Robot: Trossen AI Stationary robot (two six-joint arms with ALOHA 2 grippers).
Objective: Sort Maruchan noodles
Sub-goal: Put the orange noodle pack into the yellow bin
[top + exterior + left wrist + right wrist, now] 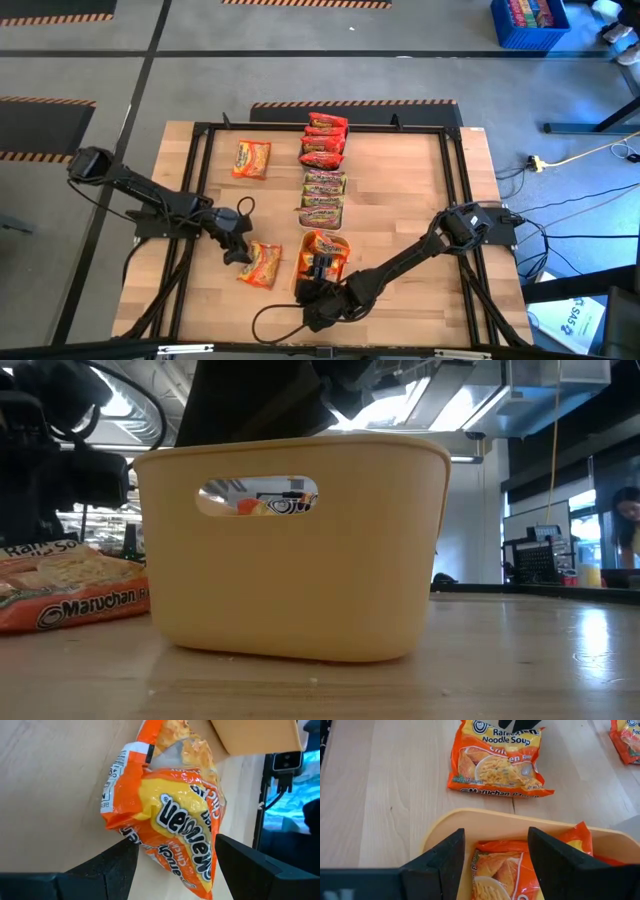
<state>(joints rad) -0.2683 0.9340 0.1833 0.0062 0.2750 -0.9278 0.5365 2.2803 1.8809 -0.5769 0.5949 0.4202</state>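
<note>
L tool point(238, 250) hangs part open, empty, astride an orange packet point(261, 265) at 7 o'clock on the desk point(400, 200). R tool point(320, 268), half-open, empty, hovers over the yellow tray point(305, 250) w/ 2 packets inside. L should drop square, pinch mid-packet.

- The left claw point(172, 865) is hovering with fingers point(117, 865) spread around an orange-yellow Maruchan packet point(170, 805).
- The packet is lying on the wooden counter point(50, 780), a yellow bin point(255, 737) sitting beyond it.
</note>
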